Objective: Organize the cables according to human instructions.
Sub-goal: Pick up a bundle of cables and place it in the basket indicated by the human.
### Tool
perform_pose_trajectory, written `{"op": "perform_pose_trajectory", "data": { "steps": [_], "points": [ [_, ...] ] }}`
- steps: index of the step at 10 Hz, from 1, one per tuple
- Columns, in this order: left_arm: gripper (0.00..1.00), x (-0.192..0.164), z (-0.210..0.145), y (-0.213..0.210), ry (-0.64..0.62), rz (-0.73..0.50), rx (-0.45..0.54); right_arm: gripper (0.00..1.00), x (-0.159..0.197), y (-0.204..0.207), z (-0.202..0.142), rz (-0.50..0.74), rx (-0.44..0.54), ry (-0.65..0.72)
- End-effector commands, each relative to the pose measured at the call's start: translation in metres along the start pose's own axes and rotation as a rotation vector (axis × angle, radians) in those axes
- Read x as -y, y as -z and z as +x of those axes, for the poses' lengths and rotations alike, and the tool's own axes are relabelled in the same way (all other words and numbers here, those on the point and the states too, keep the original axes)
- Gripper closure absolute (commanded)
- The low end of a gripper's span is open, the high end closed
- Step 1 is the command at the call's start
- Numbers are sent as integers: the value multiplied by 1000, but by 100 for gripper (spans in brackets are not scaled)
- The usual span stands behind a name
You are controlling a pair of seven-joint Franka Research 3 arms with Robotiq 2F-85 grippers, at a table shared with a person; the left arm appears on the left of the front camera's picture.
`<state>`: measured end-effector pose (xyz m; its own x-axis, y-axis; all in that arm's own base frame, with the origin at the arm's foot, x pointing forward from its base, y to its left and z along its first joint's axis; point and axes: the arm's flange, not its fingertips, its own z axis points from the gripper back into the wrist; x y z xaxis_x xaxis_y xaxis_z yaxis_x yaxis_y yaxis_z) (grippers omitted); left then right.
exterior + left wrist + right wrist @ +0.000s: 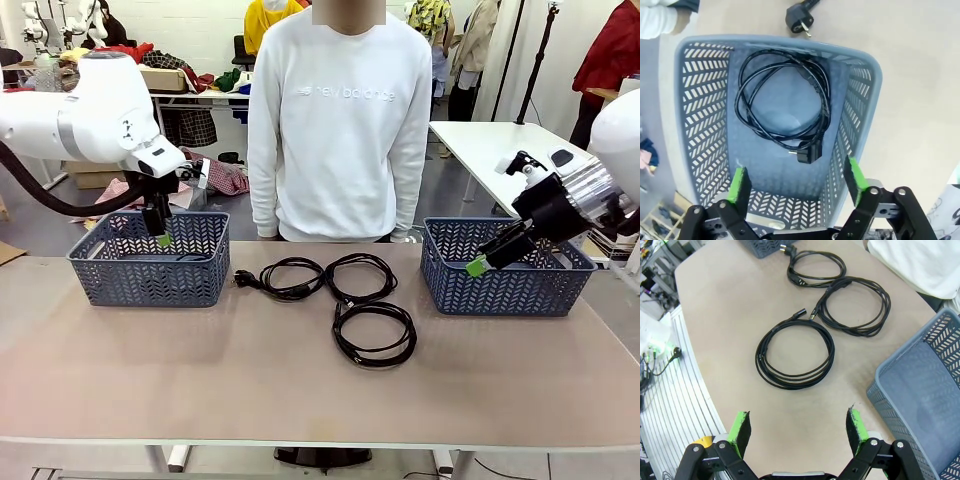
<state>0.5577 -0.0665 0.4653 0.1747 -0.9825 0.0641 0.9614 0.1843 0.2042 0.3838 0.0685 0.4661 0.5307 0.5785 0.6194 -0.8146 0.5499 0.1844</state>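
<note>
Three coiled black cables lie on the table's middle: one with a plug [245, 280] on the left, one [392, 285] beside it, one [338, 338] nearer me. In the right wrist view they are the near coil [830, 354], the middle coil [885, 307] and the far coil [815, 281]. Another cable [825, 102] rests coiled on the floor of the left blue basket [148, 270], its plug [809, 152] toward me. My left gripper [160, 236] hangs open above that basket, and its open fingers [797, 182] hold nothing. My right gripper [480, 263] is open and holds nothing, beside the right basket [505, 280].
A person in a white sweatshirt [340, 120] stands at the far edge between the baskets. The right basket [920, 405] has nothing in it where I can see inside. A loose plug [800, 20] lies on the table just past the left basket [867, 90].
</note>
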Motion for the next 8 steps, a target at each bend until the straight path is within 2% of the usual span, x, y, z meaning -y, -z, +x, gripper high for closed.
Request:
{"op": "perform_pose_trajectory", "data": {
  "steps": [1,4,5,8],
  "points": [
    [0,0,-3,-5,8,-23,21,0,3,1,0,15,27,-19],
    [0,7,-3,-8,-47,-37,50,0,3,1,0,15,27,-19],
    [0,1,0,-1,-10,-11,9,0,3,1,0,15,27,-19],
    [0,1,0,-1,-10,-11,9,0,3,1,0,15,27,-19]
  ]
}}
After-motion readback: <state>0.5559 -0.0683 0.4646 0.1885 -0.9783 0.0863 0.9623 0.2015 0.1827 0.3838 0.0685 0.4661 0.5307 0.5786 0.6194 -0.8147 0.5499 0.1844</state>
